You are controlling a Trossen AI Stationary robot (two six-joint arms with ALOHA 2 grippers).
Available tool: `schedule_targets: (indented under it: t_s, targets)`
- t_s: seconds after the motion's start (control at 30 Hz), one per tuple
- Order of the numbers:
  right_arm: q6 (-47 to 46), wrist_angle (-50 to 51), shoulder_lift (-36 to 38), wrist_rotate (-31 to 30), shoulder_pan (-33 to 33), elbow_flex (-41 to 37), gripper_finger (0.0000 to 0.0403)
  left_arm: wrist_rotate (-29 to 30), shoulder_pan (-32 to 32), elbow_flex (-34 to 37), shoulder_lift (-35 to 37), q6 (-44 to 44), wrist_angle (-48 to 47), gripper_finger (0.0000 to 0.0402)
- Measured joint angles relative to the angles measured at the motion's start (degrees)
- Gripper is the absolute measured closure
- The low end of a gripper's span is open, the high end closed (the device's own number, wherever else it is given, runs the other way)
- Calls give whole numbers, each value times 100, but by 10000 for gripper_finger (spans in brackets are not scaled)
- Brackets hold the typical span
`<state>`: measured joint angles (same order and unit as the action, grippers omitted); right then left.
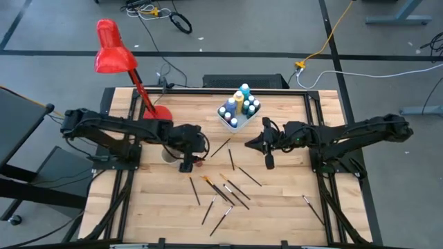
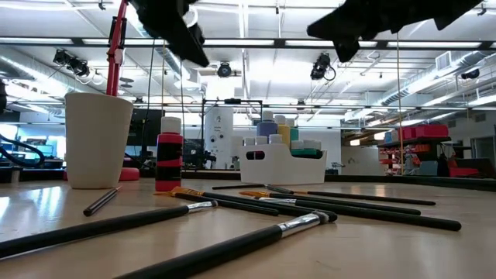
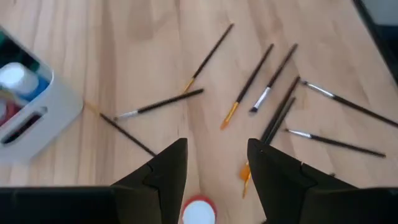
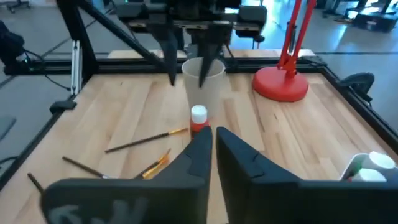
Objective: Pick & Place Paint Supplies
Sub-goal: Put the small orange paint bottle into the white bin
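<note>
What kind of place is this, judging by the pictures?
Probably a robotics lab or workshop: a wooden table in a metal frame, cables across the grey floor, cameras mounted overhead, and shelving in the large room behind.

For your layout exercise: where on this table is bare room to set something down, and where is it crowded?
Bare wood lies between the red lamp base and the white tray, and right of the tray. Crowded: the scattered paintbrushes at centre front, and around the red bottle and cup under the left end effector.
</note>
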<state>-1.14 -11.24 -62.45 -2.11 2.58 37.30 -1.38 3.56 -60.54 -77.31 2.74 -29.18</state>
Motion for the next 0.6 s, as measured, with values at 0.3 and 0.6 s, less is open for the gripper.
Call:
schedule_targets:
  t_s: [0.3, 0.6]
  targets:
    - [97, -654, -354, -3, 32, -7, 286, 309, 23, 285, -257, -478, -137, 223]
    - [163, -708, -577, 0, 27, -1, 228, 382, 21, 267, -460, -483, -322, 223]
